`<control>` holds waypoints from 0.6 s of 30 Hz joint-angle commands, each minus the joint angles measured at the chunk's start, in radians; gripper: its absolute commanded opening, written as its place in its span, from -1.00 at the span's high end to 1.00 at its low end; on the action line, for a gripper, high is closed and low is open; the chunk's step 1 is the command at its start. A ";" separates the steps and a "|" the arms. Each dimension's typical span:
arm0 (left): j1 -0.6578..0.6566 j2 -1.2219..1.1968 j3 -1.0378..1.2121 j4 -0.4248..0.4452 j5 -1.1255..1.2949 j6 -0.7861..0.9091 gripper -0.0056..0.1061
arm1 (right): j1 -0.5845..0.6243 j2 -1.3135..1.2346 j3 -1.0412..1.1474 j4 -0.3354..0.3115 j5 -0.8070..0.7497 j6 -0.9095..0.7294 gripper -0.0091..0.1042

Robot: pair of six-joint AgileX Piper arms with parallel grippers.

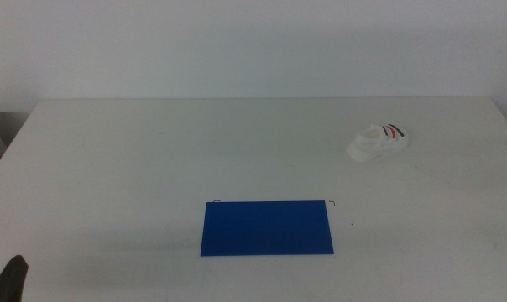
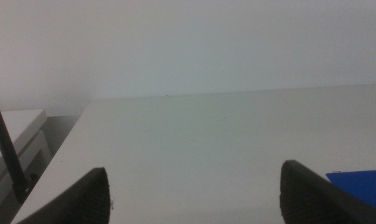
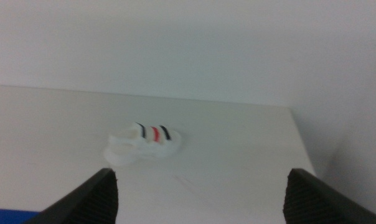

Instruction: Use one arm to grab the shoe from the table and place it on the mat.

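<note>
The white shoe [image 1: 378, 142] with black and red stripes lies on the table [image 1: 153, 159] at the far right, well behind and to the right of the blue mat [image 1: 268, 227]. The right wrist view shows the shoe [image 3: 144, 145] some way ahead of my right gripper [image 3: 200, 193], whose jaws stand partly open with nothing between them. My left gripper [image 2: 194, 193] is also open and empty, raised above the table's near left, where only a dark tip [image 1: 10, 281] shows in the middle view. A corner of the mat [image 2: 362, 186] appears beside one left jaw.
A white cabinet or box [image 2: 14, 143] stands beyond the table's left edge, with a dark cable [image 2: 4, 149] running past it. A plain white wall rises behind the table.
</note>
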 commanded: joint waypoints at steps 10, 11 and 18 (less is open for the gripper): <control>-0.005 -0.013 0.007 -0.010 -0.082 -0.005 -0.78 | 0.169 0.339 -0.303 0.057 -0.072 -0.001 -0.78; -0.005 -0.013 0.007 -0.010 -0.082 -0.005 -0.78 | 0.180 0.377 -0.329 0.065 -0.072 0.002 -0.78; -0.005 -0.013 0.007 -0.010 -0.082 -0.005 -0.78 | 0.233 0.629 -0.574 0.065 0.129 0.091 -0.78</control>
